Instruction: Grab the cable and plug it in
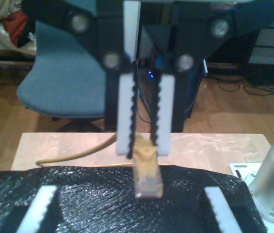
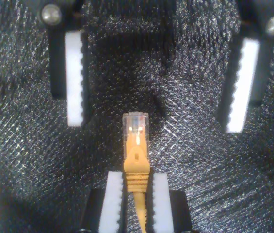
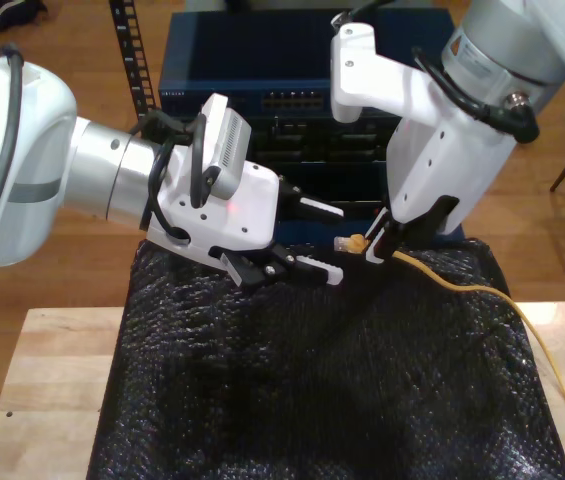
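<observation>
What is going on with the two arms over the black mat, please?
My second gripper is shut on the yellow network cable just behind its clear plug, holding the tip above the black mat. My first gripper faces it with its jaws open, and the plug points toward the gap between them. The plug is not yet in any port.

Worktop: pale wooden worktop (image 3: 52, 380), bare at the exterior view's left.
Cover: crinkled black textured mat (image 3: 312, 390) lies on its middle.
Below: brown wooden floor (image 3: 92, 265).
</observation>
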### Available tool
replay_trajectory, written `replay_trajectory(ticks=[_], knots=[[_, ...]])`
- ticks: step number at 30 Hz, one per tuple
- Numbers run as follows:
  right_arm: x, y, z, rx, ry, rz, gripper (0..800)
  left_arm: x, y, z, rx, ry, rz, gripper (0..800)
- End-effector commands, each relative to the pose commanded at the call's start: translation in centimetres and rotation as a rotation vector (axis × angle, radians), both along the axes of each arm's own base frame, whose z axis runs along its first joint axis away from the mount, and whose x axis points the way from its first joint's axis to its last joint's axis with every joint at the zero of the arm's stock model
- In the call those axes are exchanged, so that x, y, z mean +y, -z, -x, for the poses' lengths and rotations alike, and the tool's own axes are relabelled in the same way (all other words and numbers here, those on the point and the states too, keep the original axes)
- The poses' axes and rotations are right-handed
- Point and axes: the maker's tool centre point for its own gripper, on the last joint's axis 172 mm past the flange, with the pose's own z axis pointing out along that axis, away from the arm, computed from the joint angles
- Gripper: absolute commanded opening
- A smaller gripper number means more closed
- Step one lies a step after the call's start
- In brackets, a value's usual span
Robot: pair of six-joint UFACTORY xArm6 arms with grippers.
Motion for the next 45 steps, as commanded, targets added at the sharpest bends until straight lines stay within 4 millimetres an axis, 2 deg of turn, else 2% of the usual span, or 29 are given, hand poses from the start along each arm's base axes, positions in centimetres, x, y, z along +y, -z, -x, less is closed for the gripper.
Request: replay_trajectory(ticks=[15,25,32,45], knots=[[0.0,0.2,-0.1,0.005,0.009,0.001,4,-0.5,-1.0,-0.1,-0.023,-0.002,0.065,394],[-0.2,0.1,-0.2,0.001,0.011,0.004,4,-0.5,-0.9,-0.1,-0.021,-0.003,0.067,360],[-0.2,0.1,-0.1,0.001,0.011,0.004,4,-0.4,-0.9,-0.1,-0.015,-0.007,0.066,280],[-0.2,-0.1,-0.5,-0.011,0.018,-0.002,6,-0.5,-1.0,0.0,-0.014,0.000,0.069,229]])
